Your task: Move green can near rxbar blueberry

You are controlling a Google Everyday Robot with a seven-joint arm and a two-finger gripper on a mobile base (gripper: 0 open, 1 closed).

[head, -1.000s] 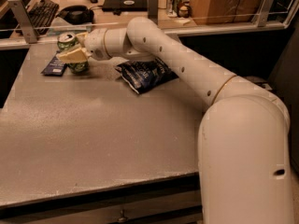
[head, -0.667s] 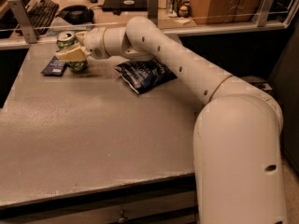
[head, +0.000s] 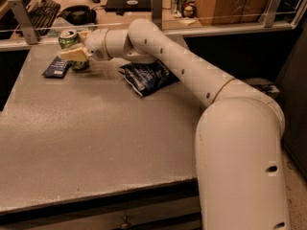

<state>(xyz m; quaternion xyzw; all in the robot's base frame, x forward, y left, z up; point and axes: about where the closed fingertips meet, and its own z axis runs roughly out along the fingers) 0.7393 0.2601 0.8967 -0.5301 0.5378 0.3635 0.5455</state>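
Camera view, upper left of the frame: gripper (head: 73, 52) right at the green can (head: 68, 36), wrapped about its middle, with the silver top showing above and the base showing below. Cannot tell whether the jaws clamp the can or only stand loose around it, since the grip line runs away from the camera. Can roughly upright, perhaps leaning a little, with its long axis near vertical and its base at or just over the table (head: 96, 143).

Just left of the can base and slightly lower in the frame: rxbar blueberry (head: 56, 67), flat, its long side running toward the top of the frame, almost touching the can. Judging from this, placing nearly done; only a retreat toward the right seems needed, with care not to tip the can onto the bar.

Farther right, near the centre: crinkled blue chip bag (head: 146, 76), partly under the arm (head: 182, 66), well apart from the can and not in the way. Beyond the table edge, top left: keyboard (head: 41, 8).
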